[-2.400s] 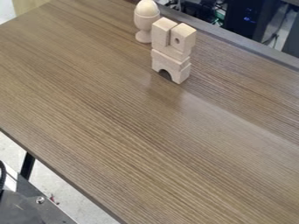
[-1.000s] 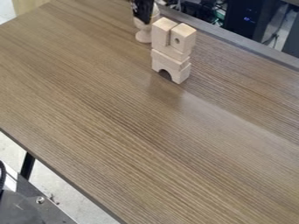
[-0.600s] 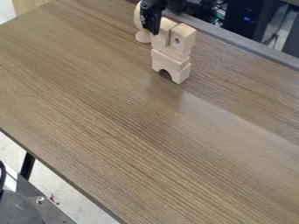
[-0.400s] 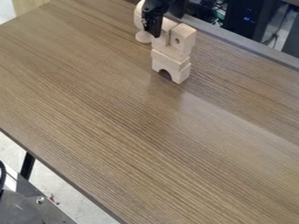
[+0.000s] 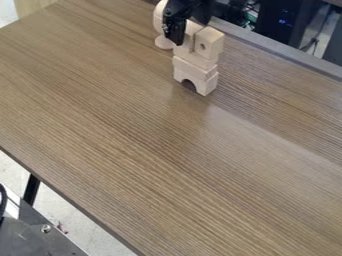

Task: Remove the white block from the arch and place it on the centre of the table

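White block (image 5: 191, 34) stands partly behind the tool (image 5: 177, 42).

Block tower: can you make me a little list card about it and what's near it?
bottom: arch block, standing on the table
top right: pale block with a round hole
top left: plain pale block, partly hidden
tool: right by the top left block
neighbour: round wooden piece, partly hidden

Looks like robotics lab: black robot arm (image 5: 192, 8) over brown wood-grain table (image 5: 133, 125); black equipment case with blue lights (image 5: 284, 22), dark cables (image 5: 311, 45) behind table; grey metal plate with round screw (image 5: 45, 229) near its lower-left edge.
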